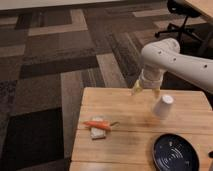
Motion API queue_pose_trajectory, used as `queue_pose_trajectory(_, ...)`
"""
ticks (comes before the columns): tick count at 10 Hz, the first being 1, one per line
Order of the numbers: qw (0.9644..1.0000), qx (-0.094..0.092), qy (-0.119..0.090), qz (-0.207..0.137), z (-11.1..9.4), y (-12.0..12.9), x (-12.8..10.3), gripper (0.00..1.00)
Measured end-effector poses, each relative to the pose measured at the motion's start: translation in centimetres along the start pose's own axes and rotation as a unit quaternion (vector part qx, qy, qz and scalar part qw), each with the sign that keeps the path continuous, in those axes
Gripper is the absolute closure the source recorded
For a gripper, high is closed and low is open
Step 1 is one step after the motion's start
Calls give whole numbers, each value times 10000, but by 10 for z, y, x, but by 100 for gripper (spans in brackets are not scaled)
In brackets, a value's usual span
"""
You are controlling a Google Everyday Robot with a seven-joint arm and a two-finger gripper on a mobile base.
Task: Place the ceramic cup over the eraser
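The white ceramic cup [163,106] stands upside down on the wooden table [130,145], right of centre. The eraser [99,131], a small pale block, lies at the table's left part, under and beside an orange carrot-like thing with a green tip [98,125]. My gripper [146,90] hangs from the white arm over the table's far edge, just up and left of the cup and apart from it, far right of the eraser.
A dark blue round plate [176,152] lies at the table's front right. Patterned carpet surrounds the table. An office chair base [182,22] stands at the far right. The table's left edge is near the eraser.
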Motion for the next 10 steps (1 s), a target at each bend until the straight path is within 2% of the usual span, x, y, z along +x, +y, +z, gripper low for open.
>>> queue_pose_trajectory(1,9996,140,-61,219,0,-32,-4,35)
queue_pose_trajectory(3,9991,160,-82,388,5,-56,-9,35)
queue_pose_trajectory(6,9983,225,35,544,16,-87,-10,35)
queue_pose_trajectory(8,9968,382,62,694,19,-111,-9,35)
queue_pose_trajectory(9,9968,388,65,701,21,-115,-9,35)
queue_pose_trajectory(10,9978,334,26,565,27,-119,-12,35)
